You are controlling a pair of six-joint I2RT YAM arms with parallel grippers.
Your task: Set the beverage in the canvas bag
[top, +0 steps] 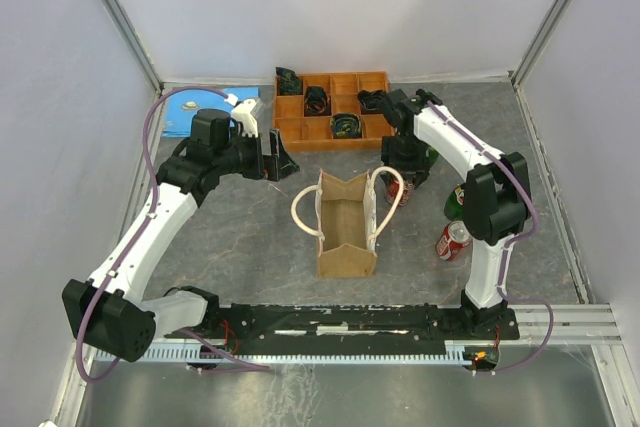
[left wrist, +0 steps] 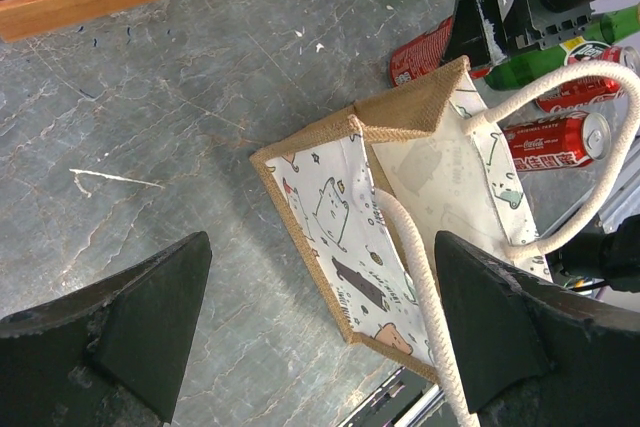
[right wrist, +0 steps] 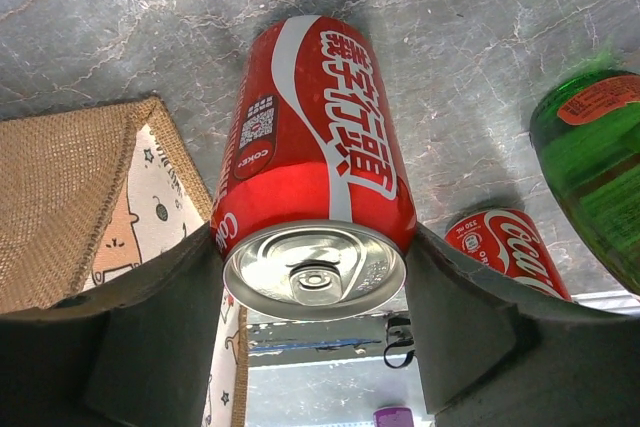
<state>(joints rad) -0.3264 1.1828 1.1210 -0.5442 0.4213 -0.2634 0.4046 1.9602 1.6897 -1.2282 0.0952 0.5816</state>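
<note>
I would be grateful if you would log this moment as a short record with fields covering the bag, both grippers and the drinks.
bag: canvas bag, upright at mid table, mouth open, looks empty
right gripper: shut on red can, just right of the bag
left gripper: open, empty, left of the bag
other drinks: second red can standing on the table; green bottle beside it
tray: orange wooden tray, behind the bag
status: beverage not yet in the bag

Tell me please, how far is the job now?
Done: the right pincer grips a red can beside the canvas bag. In hand: that can, not yet above the opening. Left: lowering it inside the bag, which looks empty. The left pincer hangs open.
</note>
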